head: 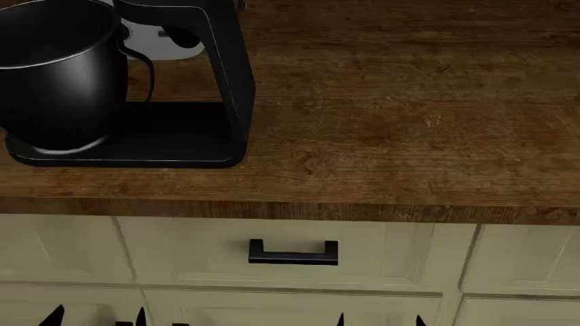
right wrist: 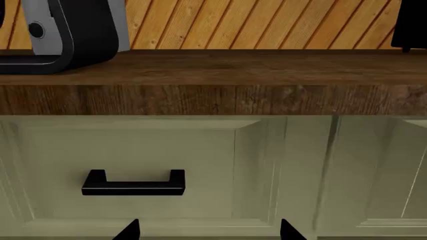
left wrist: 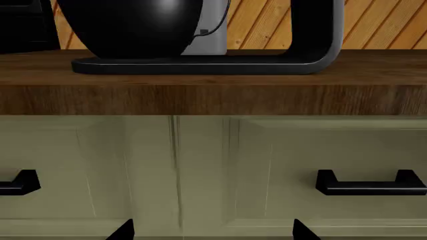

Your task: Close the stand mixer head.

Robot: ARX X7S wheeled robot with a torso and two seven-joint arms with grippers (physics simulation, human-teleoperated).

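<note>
Wooden countertop [head: 408, 136] fills most of my head view, dark brown and grainy, with pale green cabinet drawers [head: 81, 248] below its front edge and slanted wood panelling [right wrist: 267, 22] behind it in both wrist views. At the far left of the counter I see the stand mixer's flat black base [head: 172, 146], with the black mixing bowl [head: 54, 81] sitting on it and the curved black neck [head: 227, 75] rising at the base's right end. I cannot see the stand mixer head itself: the neck runs out of the top of my head view, so whether the head is raised or lowered I cannot tell. A grey-white appliance [head: 154, 41] shows just behind the bowl and neck. Both arms sit low, in front of the drawers and below the counter edge. My left gripper [left wrist: 213, 232] shows only as two dark fingertips [left wrist: 123, 231] well apart, so its fingers are spread around nothing, facing the drawer front under the mixer between two black drawer handles [left wrist: 370, 184]. My right gripper [right wrist: 210, 231] likewise shows two separated tips [right wrist: 128, 230], spread and holding nothing, just below a black handle [right wrist: 133, 184] on the drawer to the right of the mixer.
</note>
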